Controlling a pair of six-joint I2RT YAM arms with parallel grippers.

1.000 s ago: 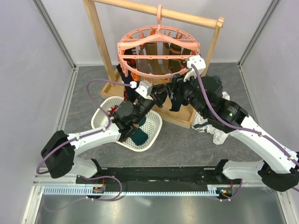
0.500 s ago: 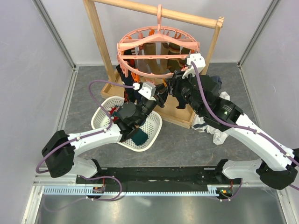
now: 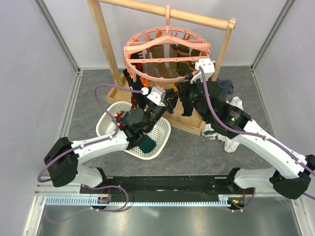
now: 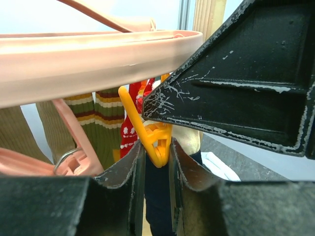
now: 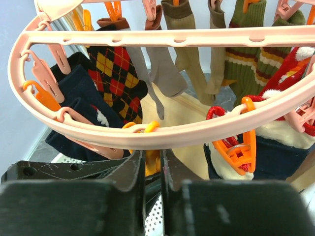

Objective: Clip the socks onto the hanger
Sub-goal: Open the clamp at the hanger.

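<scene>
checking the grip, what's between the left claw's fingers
A yellow clip of the hanger sits pinched between the left claw's fingers, shown in the left wrist view.

The hanger hangs from the rack at the bench's 12 o'clock, with socks dangling from clips under its ring. A basket sits at the rack's 7 o'clock, and a garment heap at its 4 o'clock.

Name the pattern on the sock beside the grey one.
Red-yellow argyle sock; right wrist view.
</scene>
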